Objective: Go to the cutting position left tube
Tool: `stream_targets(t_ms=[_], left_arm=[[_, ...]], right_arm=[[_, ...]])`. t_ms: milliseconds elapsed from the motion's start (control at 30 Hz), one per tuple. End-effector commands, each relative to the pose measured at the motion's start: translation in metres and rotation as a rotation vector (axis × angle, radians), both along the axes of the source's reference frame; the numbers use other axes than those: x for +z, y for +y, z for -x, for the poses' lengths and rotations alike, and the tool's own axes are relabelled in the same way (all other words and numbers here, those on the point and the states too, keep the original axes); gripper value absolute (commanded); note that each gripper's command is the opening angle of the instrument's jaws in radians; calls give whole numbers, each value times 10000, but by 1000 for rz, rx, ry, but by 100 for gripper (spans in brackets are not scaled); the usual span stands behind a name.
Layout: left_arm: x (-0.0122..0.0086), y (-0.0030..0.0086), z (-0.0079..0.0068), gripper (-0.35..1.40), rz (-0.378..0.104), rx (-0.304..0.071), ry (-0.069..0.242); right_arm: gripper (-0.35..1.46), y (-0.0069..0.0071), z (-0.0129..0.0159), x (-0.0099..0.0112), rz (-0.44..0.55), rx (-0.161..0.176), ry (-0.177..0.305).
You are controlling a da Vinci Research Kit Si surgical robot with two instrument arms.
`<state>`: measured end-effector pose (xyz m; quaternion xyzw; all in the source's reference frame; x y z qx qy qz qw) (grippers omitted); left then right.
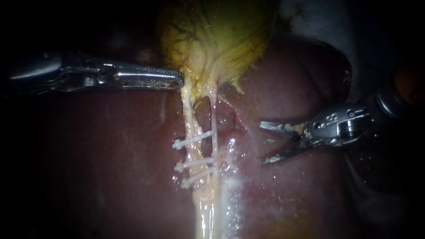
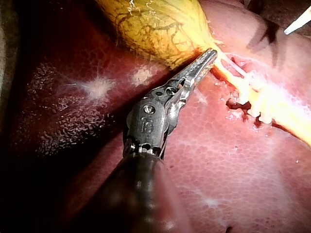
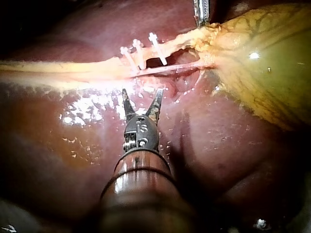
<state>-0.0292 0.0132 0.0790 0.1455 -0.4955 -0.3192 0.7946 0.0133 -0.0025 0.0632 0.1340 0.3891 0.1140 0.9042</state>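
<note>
The tool of my right instrument (image 1: pixel 263 144) stands with its jaws apart, holding nothing, over the liver (image 1: pixel 301 194). Its open mouth faces the clipped tubes without touching them. The left tube (image 1: pixel 190 126) lies beyond the right tube (image 1: pixel 214 119). It runs down from the gallbladder (image 1: pixel 217 40), straight across the tool's line, and clips (image 1: pixel 195 164) cross it.

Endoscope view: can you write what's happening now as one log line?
left instrument: shut on gallbladder | right instrument: blades open, over liver, short of left tube | clips: three
</note>
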Motion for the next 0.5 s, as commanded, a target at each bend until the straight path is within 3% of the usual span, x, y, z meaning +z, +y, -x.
stream_targets(t_ms=[33, 200, 500], left_arm=[[-1, 1, -2, -35, 0, 1, -1], [-18, 10, -17, -35, -12, 10, -9], [-73, 38, -67, -35, -2, -48, 1]], right_arm=[[139, 0, 0, 0, -1, -2, 1], [139, 0, 0, 0, -3, -3, 3], [139, 0, -1, 0, -9, -8, 7]])
